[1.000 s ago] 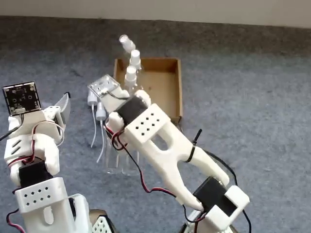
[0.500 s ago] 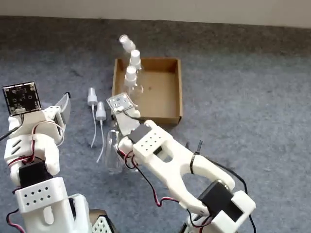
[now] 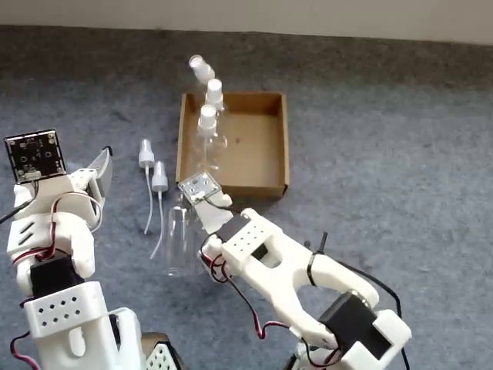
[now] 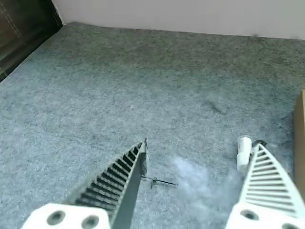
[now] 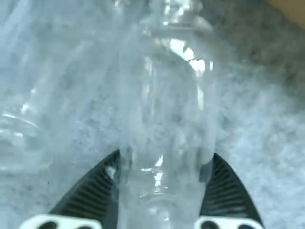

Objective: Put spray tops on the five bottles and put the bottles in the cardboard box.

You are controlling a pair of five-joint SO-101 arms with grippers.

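Two clear bottles without tops lie side by side on the carpet; one bottle (image 3: 177, 239) shows beside my right arm. The other bottle (image 5: 167, 95) lies between the fingers of my right gripper (image 5: 163, 160), which is closing and straddles it low down, pads close to its sides. Three bottles with spray tops (image 3: 208, 119) stand along the left side of the cardboard box (image 3: 262, 154). Two loose spray tops (image 3: 152, 168) lie left of the box; one spray top (image 4: 243, 152) shows beside my left gripper (image 4: 200, 145), which hangs open and holds nothing.
Grey carpet covers the whole surface. The right half of the box floor is bare. A dark strip and a pale wall run along the far edge (image 3: 308, 31). My left arm (image 3: 54, 247) stands at the near left.
My right arm has drawn back from the box's left side toward the near edge and come down over the lying bottles. The left arm has stayed still.
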